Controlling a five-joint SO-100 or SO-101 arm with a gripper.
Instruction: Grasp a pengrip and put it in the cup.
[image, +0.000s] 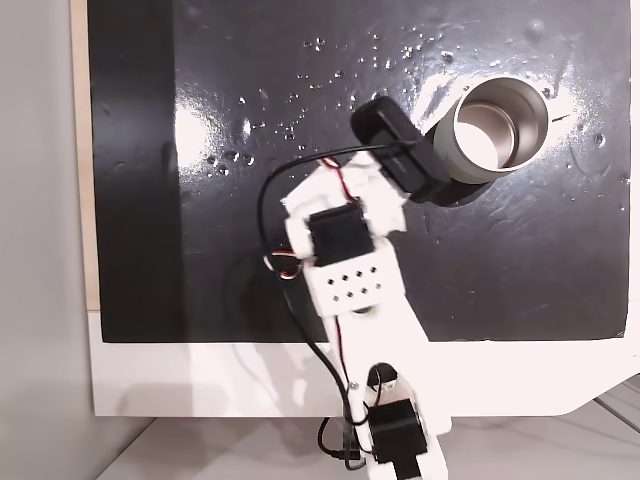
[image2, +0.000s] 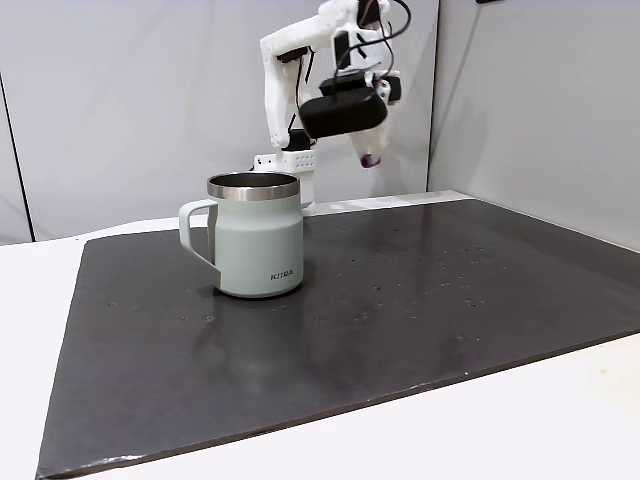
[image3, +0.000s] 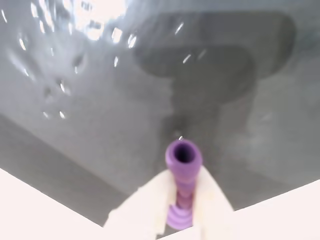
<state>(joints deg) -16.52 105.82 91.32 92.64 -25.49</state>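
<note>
A light-purple ribbed pengrip (image3: 183, 172) sticks out from between my white fingers (image3: 142, 205), and my gripper (image3: 181, 200) is shut on it. In a fixed view from the side, the gripper (image2: 367, 152) hangs high above the mat with the pengrip (image2: 369, 158) at its tip, behind and to the right of the cup (image2: 258, 245). The cup stands upright, handle to the left. In a fixed view from above, the cup (image: 450, 160) with its shiny inside lies just right of my black wrist camera (image: 392, 145).
A black mat (image: 200, 250) covers most of the white table (image: 200, 380) and carries scattered shiny specks. Its right half (image2: 450, 290) is bare in the side view. Grey walls (image2: 120, 100) stand behind the arm's base.
</note>
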